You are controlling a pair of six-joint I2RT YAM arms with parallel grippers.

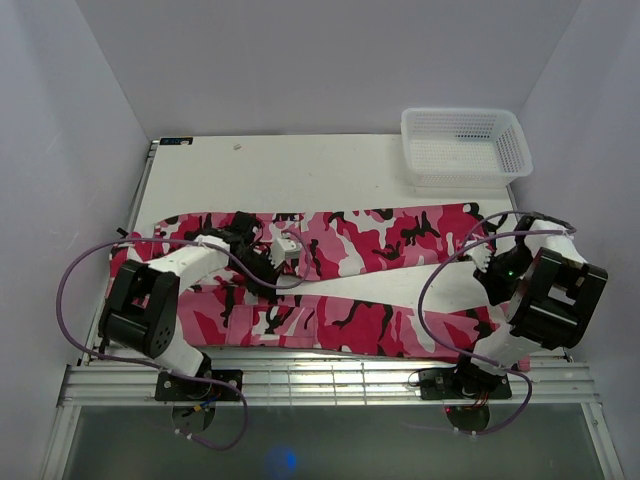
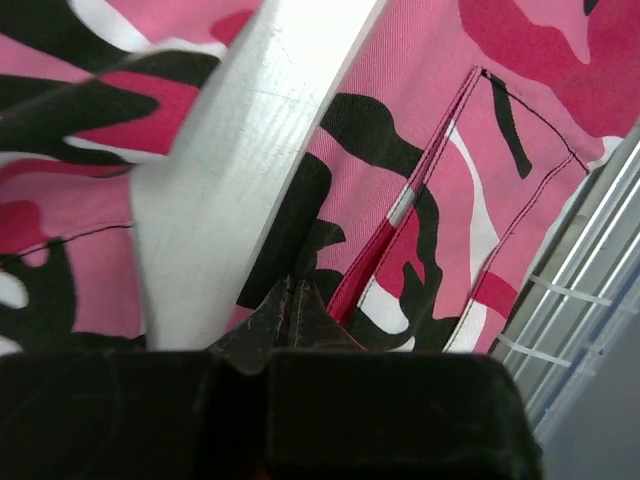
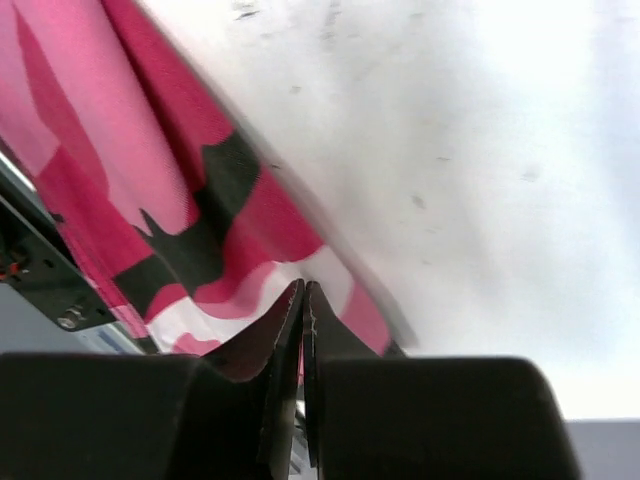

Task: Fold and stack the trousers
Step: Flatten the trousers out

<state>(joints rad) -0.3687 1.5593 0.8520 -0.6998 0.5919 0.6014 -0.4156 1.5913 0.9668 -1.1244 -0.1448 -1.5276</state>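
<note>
My left gripper (image 2: 290, 300) has its fingers pressed together, and a ridge of pink and black cloth runs right up into the tips, so I judge it clamped on the trousers (image 1: 380, 235). My right gripper (image 3: 303, 300) is likewise closed, its tips meeting over a white and pink patch at the cloth's edge, seemingly pinching it. Seen from above, the left gripper sits at about 9 o'clock from the table's middle, near where the two legs join. The right gripper sits at about 3 o'clock, by the far leg's end. The trousers lie full length across the white table (image 1: 330, 165), waist toward 9 o'clock and legs splayed in a narrow V that opens toward 3 o'clock. A white mesh basket (image 1: 465, 150) stands apart at 1 o'clock. As I judge it, no fold has been made; only the first grasp looks set, with every fold and the stacking left to do. The top view alone shows the whole garment and the basket, but my fingertips are too small there to read. The left wrist view shows a stitched pocket (image 2: 520, 200) and the bare strip of table between the legs. The right wrist view alone shows the cloth edge at my tips, though it is blurred.
</note>
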